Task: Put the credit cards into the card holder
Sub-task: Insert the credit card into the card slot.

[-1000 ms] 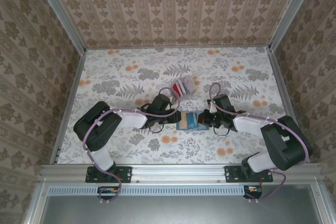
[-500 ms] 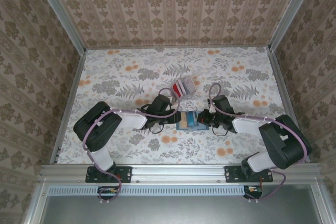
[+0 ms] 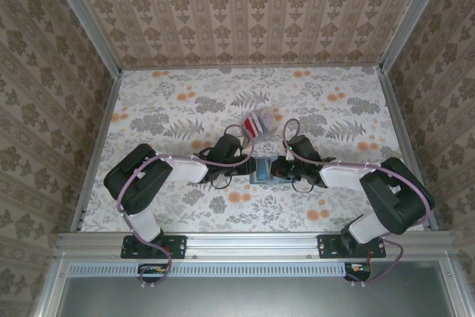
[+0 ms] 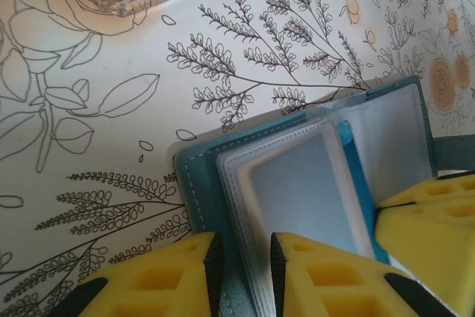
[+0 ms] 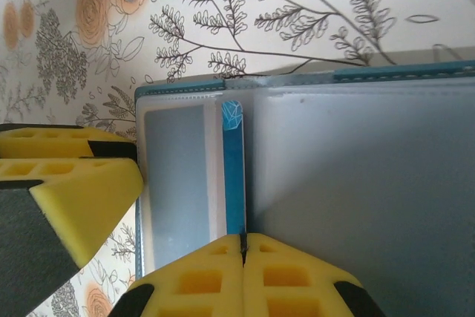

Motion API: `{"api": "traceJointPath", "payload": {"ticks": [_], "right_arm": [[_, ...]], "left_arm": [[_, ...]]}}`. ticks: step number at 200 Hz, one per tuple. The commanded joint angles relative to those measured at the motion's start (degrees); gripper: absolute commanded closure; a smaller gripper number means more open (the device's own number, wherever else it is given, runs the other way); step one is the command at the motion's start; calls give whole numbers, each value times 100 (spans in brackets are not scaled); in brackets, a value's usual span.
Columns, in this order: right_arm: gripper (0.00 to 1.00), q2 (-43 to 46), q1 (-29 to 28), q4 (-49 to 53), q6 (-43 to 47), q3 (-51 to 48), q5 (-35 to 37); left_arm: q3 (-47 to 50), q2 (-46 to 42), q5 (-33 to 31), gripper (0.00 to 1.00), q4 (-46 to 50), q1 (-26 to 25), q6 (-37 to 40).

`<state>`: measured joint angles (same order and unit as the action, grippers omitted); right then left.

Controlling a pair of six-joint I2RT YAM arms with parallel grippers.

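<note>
Yellow fingers [image 4: 163, 280] of the left gripper [image 4: 243, 254] clamped on one edge of the card holder [image 4: 194, 183], teal cover and clear sleeves [image 4: 297, 183] nipped between them. Opposite, the right gripper [image 5: 243, 246], fingers [image 5: 193, 280] pressed tight together over the open pages. Beneath everything, the flower-patterned table [image 3: 185, 102]. Both arms reaching inward to meet at mid-table. Between the two grippers, the holder, lying open and flat. Just beyond it and apart from both grippers, a clear plastic box [image 3: 261, 119] with the red and white credit cards [image 3: 251, 125] inside. Smallest of all, a blue strip [image 5: 233, 161] tucked among the sleeves, its end right at the closed right fingertips; pinched or merely touched, impossible to tell.
</note>
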<state>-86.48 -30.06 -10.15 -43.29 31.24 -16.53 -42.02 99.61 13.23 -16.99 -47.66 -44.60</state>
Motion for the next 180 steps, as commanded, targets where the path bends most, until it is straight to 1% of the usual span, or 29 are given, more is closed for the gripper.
{"api": "traceJointPath", "payload": {"ticks": [1,29,47,65,88,101,112,139,164,180], "right_arm": [[98,-208,-120,-26,53,179,115],[98,-367,-193,-78,40,275,57],[96,-281,-193,-57,53,271,31],[90,-12,-184,119,119,222,208],[81,403,-150,765,362,364,353],[79,639,-110,1040,460,367,451],[77,1011,-38,1252,541,365,521],[75,1406,205,1708,810,506,574],[73,1337,369,2001,1152,892,551],[70,1165,431,2043,1327,1190,388]], "left_arm": [[54,108,-14,73,374,-99,-66],[79,39,-46,73,422,-103,-47],[98,-37,-93,73,452,-102,-41],[63,-120,-158,73,626,-102,43],[16,-339,-364,72,892,-81,169],[-81,-462,-446,71,1104,-45,324],[-215,-549,-514,70,1336,-8,486],[-492,-748,-784,68,1776,70,829],[-580,-893,-870,68,1795,211,920],[-557,-890,-617,67,1461,385,868]]}}
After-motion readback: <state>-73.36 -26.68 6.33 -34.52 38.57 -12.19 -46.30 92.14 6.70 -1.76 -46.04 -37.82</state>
